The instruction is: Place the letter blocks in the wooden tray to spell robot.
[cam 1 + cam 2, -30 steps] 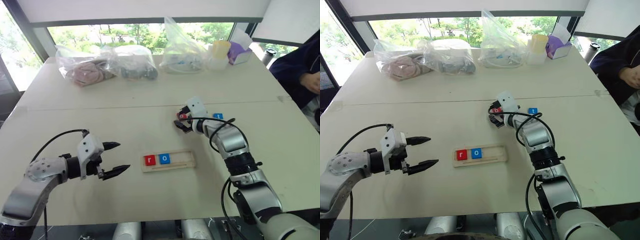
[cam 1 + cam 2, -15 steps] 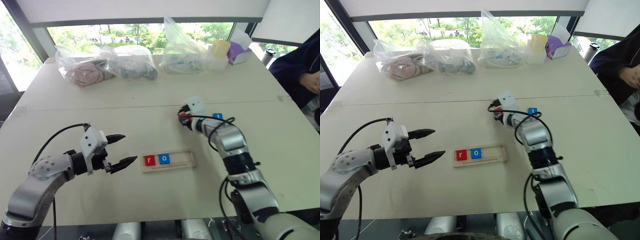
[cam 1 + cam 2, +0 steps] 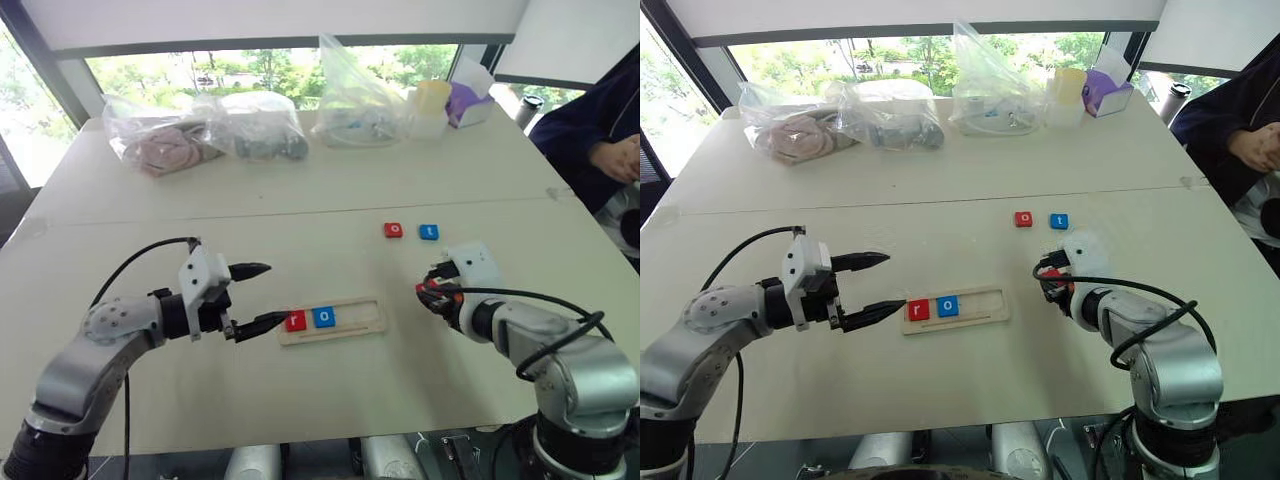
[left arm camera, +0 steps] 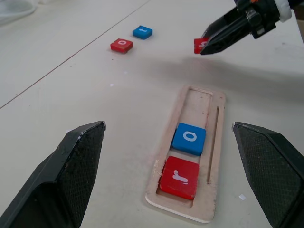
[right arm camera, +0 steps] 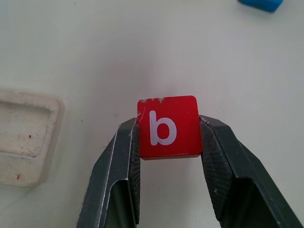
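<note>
You are looking at a wide pale worktop (image 3: 150,400) carrying everything. Along its far edge clear plastic bags (image 3: 205,130) of soft items are lying beside a small yellow cup (image 3: 432,98) and a purple box (image 3: 468,100); a person's dark sleeve (image 3: 590,120) is showing at the far right corner.

Near the middle the wooden tray (image 3: 360,318) is lying flat, long and narrow with a raised rim, its long axis running left to right across your view. Its leftmost two slots are holding a red "r" block (image 3: 296,321) and a blue "o" block (image 3: 324,317), side by side with a small gap between them; the remaining slots are bare wood.

Beyond the tray, a red "o" block (image 3: 394,230) and a blue "t" block (image 3: 429,232) are sitting just beside each other on the worktop, well apart from the tray.

Your right gripper (image 5: 168,142) is clamping the red "b" block (image 5: 167,126) by its two side edges, letter facing the wrist camera and upright, above the worktop to the right of the tray's empty end.

Your left gripper (image 3: 258,296) is hovering with fingers spread wide and empty, pointing at the tray's left end, one fingertip just beside the "r" block.
</note>
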You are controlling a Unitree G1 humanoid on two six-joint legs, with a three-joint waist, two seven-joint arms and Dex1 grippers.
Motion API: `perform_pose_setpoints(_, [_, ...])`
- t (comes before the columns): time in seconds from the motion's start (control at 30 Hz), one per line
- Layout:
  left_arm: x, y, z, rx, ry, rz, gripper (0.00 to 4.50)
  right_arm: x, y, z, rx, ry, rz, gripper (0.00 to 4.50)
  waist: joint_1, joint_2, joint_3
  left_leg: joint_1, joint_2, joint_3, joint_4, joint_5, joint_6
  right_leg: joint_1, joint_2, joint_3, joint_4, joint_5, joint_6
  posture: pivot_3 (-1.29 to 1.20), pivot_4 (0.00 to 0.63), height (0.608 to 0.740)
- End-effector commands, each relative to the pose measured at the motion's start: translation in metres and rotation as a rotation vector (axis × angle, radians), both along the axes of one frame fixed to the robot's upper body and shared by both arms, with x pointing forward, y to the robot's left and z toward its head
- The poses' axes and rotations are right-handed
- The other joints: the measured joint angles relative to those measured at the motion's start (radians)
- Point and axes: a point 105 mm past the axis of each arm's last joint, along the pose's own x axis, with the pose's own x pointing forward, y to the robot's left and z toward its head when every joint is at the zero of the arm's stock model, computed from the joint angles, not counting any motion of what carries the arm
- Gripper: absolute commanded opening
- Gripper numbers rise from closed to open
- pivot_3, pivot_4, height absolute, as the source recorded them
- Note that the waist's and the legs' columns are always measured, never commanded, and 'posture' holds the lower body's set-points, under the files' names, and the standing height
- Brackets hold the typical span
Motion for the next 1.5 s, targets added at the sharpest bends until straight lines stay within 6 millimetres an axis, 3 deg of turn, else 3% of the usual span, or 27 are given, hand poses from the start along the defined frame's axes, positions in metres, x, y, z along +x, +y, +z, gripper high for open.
perform_pose_setpoints(0.03, [0.002,-0.003,0.007,0.002,-0.041,-0.024,4.5,-0.005,0.001,-0.004,0.026,0.002,-0.031,1.18,0.001,0.0,0.0,0.0,0.0,0.0,0.0,0.0,0.0,0.0,0.0,0.0,0.0,0.0,0.0,0.0,0.15,0.74])
perform_pose_setpoints(0.17, [0.004,-0.002,0.008,0.004,-0.045,-0.022,4.5,-0.01,0.004,-0.012,0.039,0.032,-0.023,1.18,0.001,0.0,0.0,0.0,0.0,0.0,0.0,0.0,0.0,0.0,0.0,0.0,0.0,0.0,0.001,0.0,0.15,0.74])
perform_pose_setpoints(0.3, [0.003,-0.002,0.009,0.005,-0.051,-0.015,4.5,-0.009,0.007,-0.011,0.04,0.044,0.022,2.98,0.0,0.0,0.0,0.0,0.0,0.0,0.0,0.0,0.0,0.0,-0.001,0.0,0.0,0.0,0.0,0.0,0.15,0.74])
perform_pose_setpoints(0.4, [0.003,-0.001,0.009,0.005,-0.053,-0.005,4.5,-0.002,0.009,0.016,-0.003,-0.001,0.197,4.45,0.0,0.001,0.001,0.0,0.0,0.0,0.0,0.0,0.0,0.0,-0.001,0.001,-0.001,0.0,0.0,0.0,0.15,0.74])
perform_pose_setpoints(0.53, [0.002,0.0,0.009,0.005,-0.053,0.003,4.5,0.007,0.014,0.055,-0.075,-0.139,0.506,4.45,0.001,0.0,0.001,0.0,0.0,0.001,0.0,0.0,0.0,0.002,-0.001,0.001,-0.007,0.0,0.0,0.0,0.15,0.74])
perform_pose_setpoints(0.63, [0.0,0.0,0.009,0.007,-0.052,0.004,4.5,0.003,0.017,0.068,-0.131,-0.223,0.797,4.45,0.002,-0.001,0.001,-0.001,0.0,0.001,-0.002,0.0,0.0,0.003,0.0,0.0,-0.009,0.001,0.002,0.0,0.15,0.74])
perform_pose_setpoints(0.87, [-0.003,0.002,0.011,0.011,-0.057,0.015,4.5,0.009,-0.024,0.025,-0.315,-0.052,1.161,4.45,0.002,-0.004,0.003,-0.001,0.0,0.002,0.0,0.0,0.001,0.004,-0.002,0.001,-0.009,0.0,0.002,0.0,0.15,0.74])
perform_pose_setpoints(0.97, [-0.008,0.002,0.011,0.017,-0.058,0.022,4.5,0.015,-0.027,0.012,-0.329,-0.021,1.256,4.45,-0.001,-0.003,0.004,0.0,0.0,0.003,0.0,0.0,0.001,0.004,-0.002,0.001,-0.009,0.0,0.003,0.0,0.15,0.74])
perform_pose_setpoints(1.27, [-0.013,0.003,0.011,0.027,-0.059,0.042,4.5,0.025,-0.037,-0.012,-0.396,0.029,1.334,4.45,0.011,-0.003,0.004,0.0,0.001,0.003,0.0,0.0,0.001,0.004,-0.002,0.001,-0.008,0.001,0.003,0.0,0.15,0.74])
perform_pose_setpoints(1.5, [-0.013,0.001,0.011,0.029,-0.06,0.041,4.5,0.037,-0.039,-0.018,-0.419,0.022,1.321,4.45,0.011,-0.003,0.004,0.002,0.001,0.003,0.002,0.0,0.0,0.007,-0.003,0.002,-0.008,0.001,0.001,0.0,0.15,0.74])
